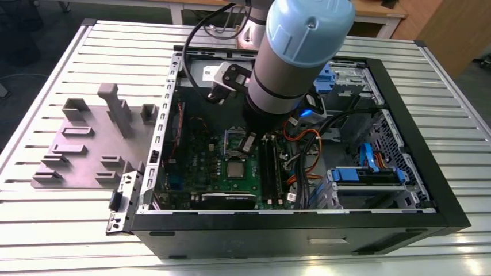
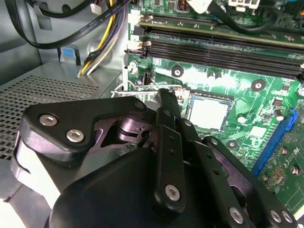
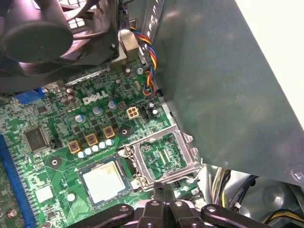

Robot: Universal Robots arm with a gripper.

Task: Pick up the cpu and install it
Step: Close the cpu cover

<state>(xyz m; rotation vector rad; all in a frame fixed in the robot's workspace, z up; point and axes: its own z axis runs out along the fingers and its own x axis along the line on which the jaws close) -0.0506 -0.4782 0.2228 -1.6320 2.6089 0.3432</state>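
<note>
The arm (image 1: 295, 63) reaches steeply downward, its pincer (image 2: 167, 97) closed and pointing down.

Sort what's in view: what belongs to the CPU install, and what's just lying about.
Job in hand: cpu, sitting in its socket; open socket frame; motherboard; gripper.
Lying about: fan; memory slots; orange cables; grey fixture plate beside the case; blue drive bracket.
</note>
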